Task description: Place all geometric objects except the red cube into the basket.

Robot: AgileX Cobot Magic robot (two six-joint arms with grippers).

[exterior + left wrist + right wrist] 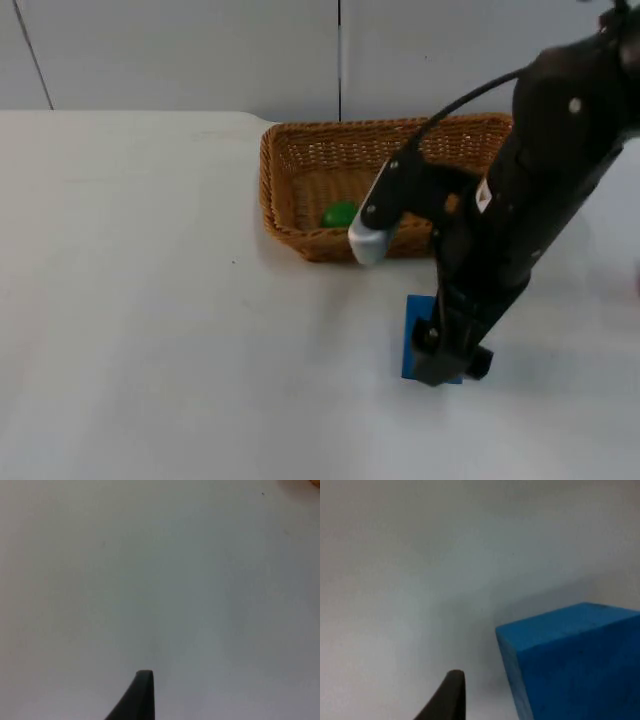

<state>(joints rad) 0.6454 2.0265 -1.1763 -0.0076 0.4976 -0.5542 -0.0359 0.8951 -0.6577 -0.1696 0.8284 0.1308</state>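
Presently, right gripper (447, 362): low over the table (150, 300), at the blue block (415, 330), which lies just in front of the basket (290, 170); its jaws are spread, not pinching the block, and the right wrist view has a black fingertip (451, 695) close beside the block (575, 660). Left gripper (142, 695): over bare table, waiting, jaw state not discernible. Basket: wicker, at the far middle of the table, holding a green object (339, 214).
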